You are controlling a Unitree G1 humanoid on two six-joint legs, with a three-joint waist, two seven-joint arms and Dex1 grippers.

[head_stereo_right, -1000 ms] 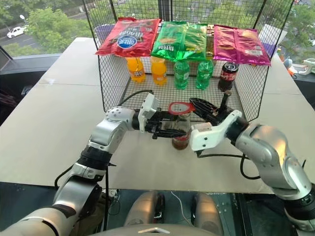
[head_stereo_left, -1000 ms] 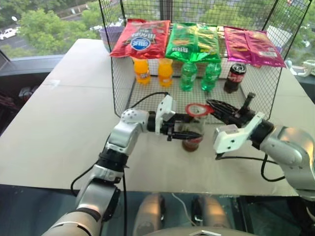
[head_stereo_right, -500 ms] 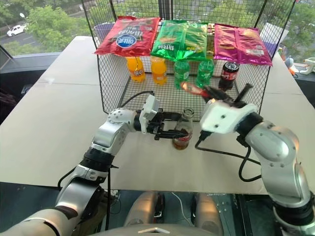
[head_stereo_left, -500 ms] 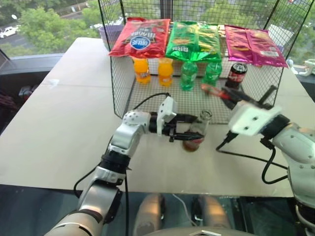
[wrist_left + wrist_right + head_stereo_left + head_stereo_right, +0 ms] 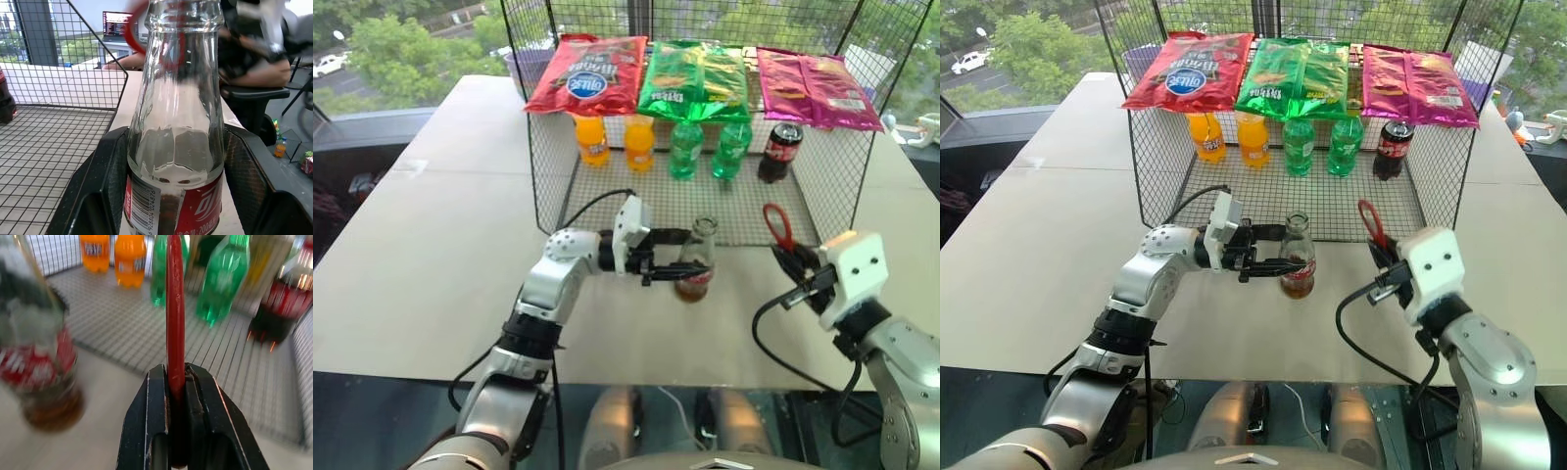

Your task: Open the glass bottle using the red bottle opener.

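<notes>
Clear glass bottle (image 5: 696,258) uncapped, red-labelled, little cola.

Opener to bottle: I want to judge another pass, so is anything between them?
Nothing visible. The opener, shut in the right gripper, stands off to the bottle's right over bare table. The left gripper holds the bottle from the other side.

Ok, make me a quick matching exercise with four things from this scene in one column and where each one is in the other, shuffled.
1. glass bottle
2. red bottle opener
3. orange drink bottles
4. snack bags

A. on top of the wire cage
B. inside the cage, at the back
C. between the left gripper's fingers, on the table
D. clamped in the right gripper

Pairs: 1-C, 2-D, 3-B, 4-A
</notes>
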